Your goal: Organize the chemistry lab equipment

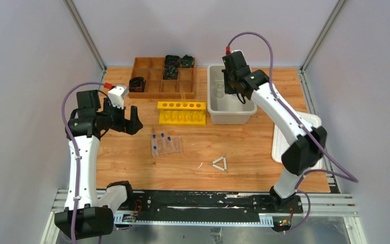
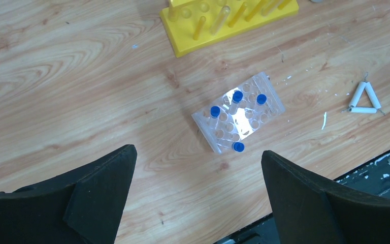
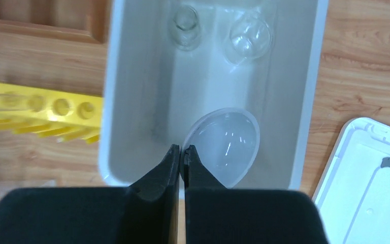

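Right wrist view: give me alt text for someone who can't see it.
The right gripper is shut at the rim of a white round dish inside a grey bin. Two clear glass vessels sit at the bin's far end.

Dish (image 3: 226, 145) and two glass vessels (image 3: 185, 28) in bin (image 3: 284, 76), peg rack (image 1: 182, 113) left of bin, triangle (image 1: 220, 163) nearer front.

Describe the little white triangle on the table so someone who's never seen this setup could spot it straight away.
Start at the yellow tube rack mid-table. In front of it, toward the near edge, sits a clear rack of blue-capped tubes; the white triangle lies flat on bare wood to that rack's right, nearer that edge. It is the only hollow three-sided thing, made of white rods.
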Controlling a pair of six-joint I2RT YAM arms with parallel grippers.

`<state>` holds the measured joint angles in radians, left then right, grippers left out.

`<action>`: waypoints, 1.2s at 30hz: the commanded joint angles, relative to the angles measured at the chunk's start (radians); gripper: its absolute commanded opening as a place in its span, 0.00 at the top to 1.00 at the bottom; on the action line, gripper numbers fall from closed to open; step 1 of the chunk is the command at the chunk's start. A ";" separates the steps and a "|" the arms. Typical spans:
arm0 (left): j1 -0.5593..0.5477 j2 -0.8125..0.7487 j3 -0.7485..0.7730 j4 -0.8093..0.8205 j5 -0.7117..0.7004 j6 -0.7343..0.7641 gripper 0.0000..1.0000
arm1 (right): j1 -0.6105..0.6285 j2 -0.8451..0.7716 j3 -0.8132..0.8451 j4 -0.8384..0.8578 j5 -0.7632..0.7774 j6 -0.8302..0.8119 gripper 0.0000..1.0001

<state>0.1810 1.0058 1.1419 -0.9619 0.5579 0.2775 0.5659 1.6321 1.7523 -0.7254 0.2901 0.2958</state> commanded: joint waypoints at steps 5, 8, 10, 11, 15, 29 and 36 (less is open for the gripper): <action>0.000 -0.063 0.018 0.015 -0.035 0.036 0.00 | -0.110 0.238 0.062 -0.062 -0.059 -0.033 1.00; 0.000 -0.065 0.019 0.015 -0.030 0.036 0.00 | -0.122 0.296 0.038 -0.042 -0.067 -0.033 1.00; 0.000 -0.064 0.022 0.015 -0.029 0.037 0.00 | -0.128 0.328 0.024 -0.028 -0.074 -0.031 1.00; 0.001 -0.064 0.024 0.015 -0.030 0.039 0.00 | -0.130 0.346 0.018 -0.022 -0.082 -0.029 1.00; 0.000 -0.066 0.033 0.015 -0.039 0.043 0.00 | -0.136 0.421 0.009 -0.012 -0.104 -0.029 1.00; 0.000 -0.077 0.032 0.015 -0.041 0.038 0.00 | -0.133 0.464 -0.004 -0.006 -0.100 -0.020 0.79; -0.001 -0.081 0.039 0.014 -0.042 0.030 0.00 | -0.072 0.284 -0.024 0.008 -0.068 -0.017 0.57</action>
<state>0.1810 0.9405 1.1450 -0.9619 0.5140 0.3099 0.4500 2.0789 1.7386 -0.7246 0.1844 0.2760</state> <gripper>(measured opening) 0.997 0.396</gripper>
